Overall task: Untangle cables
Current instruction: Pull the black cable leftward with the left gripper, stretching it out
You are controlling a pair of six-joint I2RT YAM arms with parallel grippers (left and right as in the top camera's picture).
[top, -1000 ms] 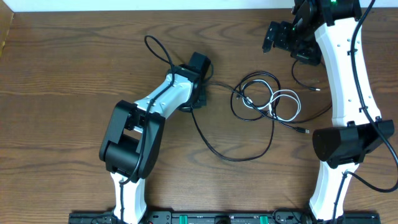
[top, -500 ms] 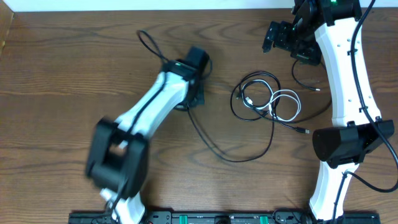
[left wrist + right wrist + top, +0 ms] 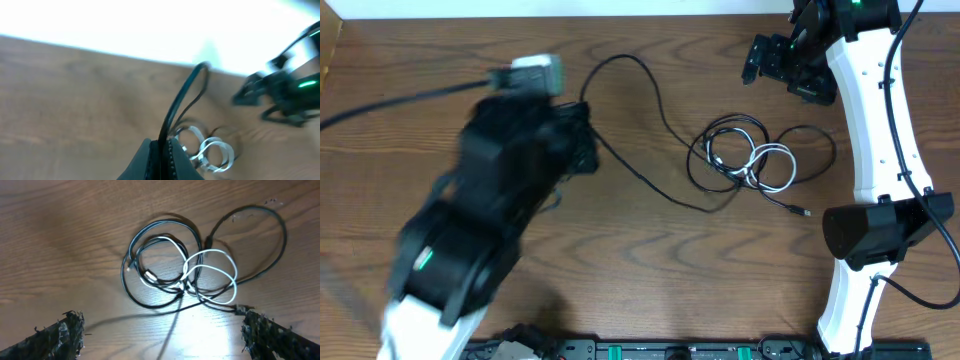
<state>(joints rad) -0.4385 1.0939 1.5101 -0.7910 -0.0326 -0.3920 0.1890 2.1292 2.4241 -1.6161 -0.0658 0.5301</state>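
The left tool [image 3: 162, 150] is pressed together on a black cable [image 3: 174, 107]. The cord is pinched between its two dark fingers [image 3: 145, 161] and rises straight out from their tips, then bends over in a narrow loop ahead of the tool. This wrist view is blurred, so finer detail of the grip cannot be made out. Beyond the fingertips and a little to the right, the pale rings of the white cable [image 3: 202, 152] lie on the table [image 3: 65, 100]. Farther off on that side is the right arm [image 3: 287, 87], which shows a green light.

From overhead the left arm [image 3: 480, 220] is a large blurred shape. The held cord leaves the tool's end, arcs toward the far edge of the table, and drops into the tangle [image 3: 740, 160], which lies well apart from the left tool on its right.

The right tool [image 3: 162, 330] is spread wide — its fingers [image 3: 62, 332] sit at the two lower corners of its wrist view with nothing gripped between them. Directly ahead of it lies the tangle. There the black coils [image 3: 162, 222] are crossed by the white cable's two loops, and the cords overlap in the middle. A further black loop [image 3: 285, 235] swings out ahead of the right-hand finger. A small plug end [image 3: 241, 309] lies just before that finger's tip.
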